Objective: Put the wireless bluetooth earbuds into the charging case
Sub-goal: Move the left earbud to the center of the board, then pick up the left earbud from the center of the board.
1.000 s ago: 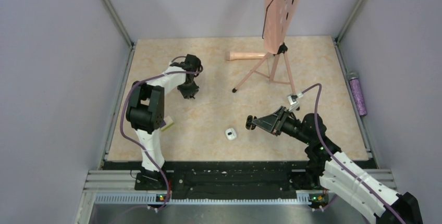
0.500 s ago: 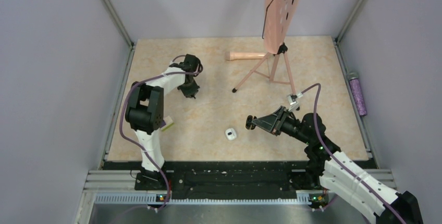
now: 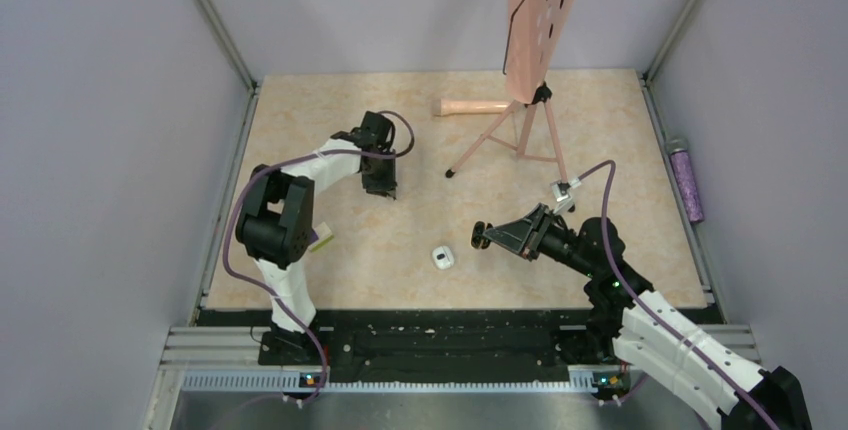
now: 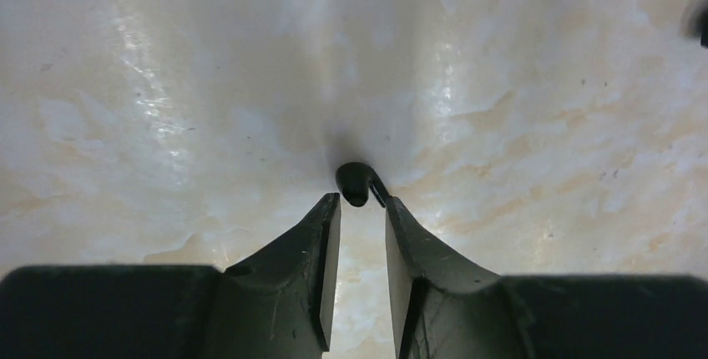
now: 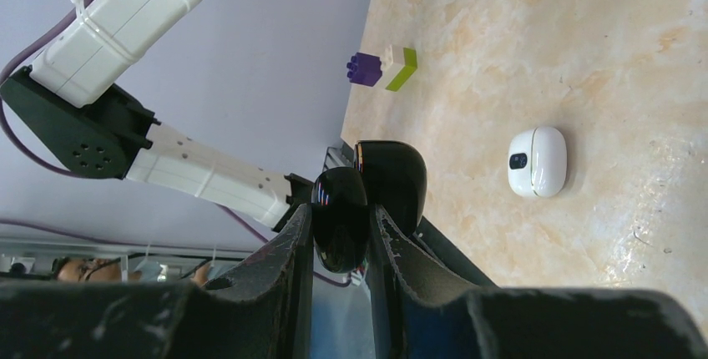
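One tiny black earbud (image 4: 354,180) sits at the very tips of my left gripper (image 4: 361,199), on the beige table; the narrow jaws are open, not holding it, its thin stem near the right fingertip. In the top view the left gripper (image 3: 383,188) hangs over the table's left middle. My right gripper (image 5: 341,209) is shut on a glossy black charging case (image 5: 392,179), opened into two rounded halves, one half between the fingers. From above, the right gripper (image 3: 483,235) holds it above the table's front middle. No other earbud shows.
A small white pod-shaped case (image 3: 443,257) lies on the table just left of the right gripper. A purple-and-yellow block (image 3: 320,238) rests by the left arm's base. A pink tripod stand (image 3: 520,120) and a pink cylinder (image 3: 472,107) occupy the back. A purple bottle (image 3: 686,180) lies outside the right rail.
My left gripper has swung to the right and a little nearer, toward the table's middle. The right arm and its case have stayed still.
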Motion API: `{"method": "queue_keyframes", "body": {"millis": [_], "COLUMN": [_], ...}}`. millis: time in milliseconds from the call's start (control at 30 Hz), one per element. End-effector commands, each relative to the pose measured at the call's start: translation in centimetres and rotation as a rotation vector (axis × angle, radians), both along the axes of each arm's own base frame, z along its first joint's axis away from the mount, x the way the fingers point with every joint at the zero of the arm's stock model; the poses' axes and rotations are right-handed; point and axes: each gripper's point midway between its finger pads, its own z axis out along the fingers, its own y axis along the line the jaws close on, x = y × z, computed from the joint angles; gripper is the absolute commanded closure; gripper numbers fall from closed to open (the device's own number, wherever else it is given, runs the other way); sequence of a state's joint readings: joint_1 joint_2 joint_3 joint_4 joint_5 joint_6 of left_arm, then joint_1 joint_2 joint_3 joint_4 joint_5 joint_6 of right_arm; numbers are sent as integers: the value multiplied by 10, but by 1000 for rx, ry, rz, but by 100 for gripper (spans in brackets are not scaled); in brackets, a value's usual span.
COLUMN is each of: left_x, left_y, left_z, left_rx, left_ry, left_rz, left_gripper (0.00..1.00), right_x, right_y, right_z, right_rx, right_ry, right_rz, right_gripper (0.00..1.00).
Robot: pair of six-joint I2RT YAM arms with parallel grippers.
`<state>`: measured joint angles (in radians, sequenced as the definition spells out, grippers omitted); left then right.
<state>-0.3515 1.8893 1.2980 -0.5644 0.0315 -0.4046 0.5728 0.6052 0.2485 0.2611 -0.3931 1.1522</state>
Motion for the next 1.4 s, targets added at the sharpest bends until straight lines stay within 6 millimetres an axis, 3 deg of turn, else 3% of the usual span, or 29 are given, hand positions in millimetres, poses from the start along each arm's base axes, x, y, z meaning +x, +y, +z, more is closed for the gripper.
{"method": "queue_keyframes", "body": {"millis": [0,267,500,600,733,1000,1367], "left_x": [-8,-12,1,6,11,17,12], "left_y": [-11,-14,6,10,1,-1,-2], "left_z": [16,18,38,34,28,12,-4], "left_rx": [15,50,111,126,86,93,118], "left_ry": [-23,-27,-86,-74,-49,-7,45], "left_rz": [-171,-136,120,222,283,393,389], "left_gripper": [66,46,42,39,38,50,63], "right_x": [5,4,4,4,4,4,3], "right_y": [-2,-2,-1,0,0,1,-1], "right_z": [14,13,12,12,15,15,14], "right_rx": [29,31,32,34,38,35,34], "right_ry": [-53,-51,-49,-47,-53,-55,-53], "right_rz": [-16,-16,-14,-9,-4,-1,-7], "right_gripper": [100,100,100,100,100,100,100]}}
